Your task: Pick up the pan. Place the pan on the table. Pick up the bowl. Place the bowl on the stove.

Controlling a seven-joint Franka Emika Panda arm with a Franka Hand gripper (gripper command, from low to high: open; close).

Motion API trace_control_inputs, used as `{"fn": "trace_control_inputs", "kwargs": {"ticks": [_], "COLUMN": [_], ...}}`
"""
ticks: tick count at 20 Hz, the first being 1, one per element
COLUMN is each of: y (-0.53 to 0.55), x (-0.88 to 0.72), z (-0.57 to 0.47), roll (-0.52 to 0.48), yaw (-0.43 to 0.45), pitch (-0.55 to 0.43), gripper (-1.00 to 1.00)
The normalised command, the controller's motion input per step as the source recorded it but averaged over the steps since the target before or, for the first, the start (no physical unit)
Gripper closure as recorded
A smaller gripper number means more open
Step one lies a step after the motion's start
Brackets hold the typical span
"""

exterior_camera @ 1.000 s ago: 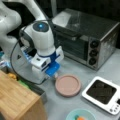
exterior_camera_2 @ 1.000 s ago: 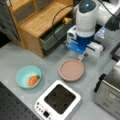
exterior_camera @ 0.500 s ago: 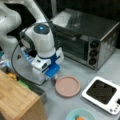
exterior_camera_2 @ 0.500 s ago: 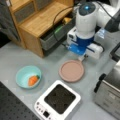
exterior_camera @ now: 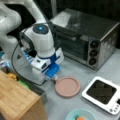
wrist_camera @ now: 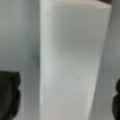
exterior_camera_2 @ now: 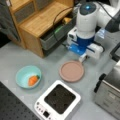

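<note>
Gripper low over the grey table, at the edge of the pink pan where the white stubby handle sticks out. In the wrist view, handle filling the middle, a dark fingertip at either side of it and gaps showing between; only partly open, gripping nothing. Pan flat on the table, just beside the gripper, toward a front view's bottom. White stove with black centre plate further off past the pan, bare on top. Teal bowl well apart from the gripper, at a front view's left, on the table, an orange item inside. Steel toaster oven behind the arm in a front view; wooden shelf unit and a grey drawer near the arm's other side.
</note>
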Motion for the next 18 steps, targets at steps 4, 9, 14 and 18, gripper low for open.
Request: {"fn": "trace_control_inputs", "kwargs": {"ticks": [4, 9, 14, 18], "y": [-0.01, 0.02, 0.07, 0.04], "x": [-0.08, -0.08, -0.07, -0.05], "z": [-0.09, -0.02, 0.05, 0.12], "roll": [-0.004, 0.011, 0.031, 0.057], "yaw": [0.099, 0.094, 0.075, 0.063], "pitch": [-0.132, -0.110, -0.075, -0.019], "gripper": [-1.00, -1.00, -1.00, -1.00]}}
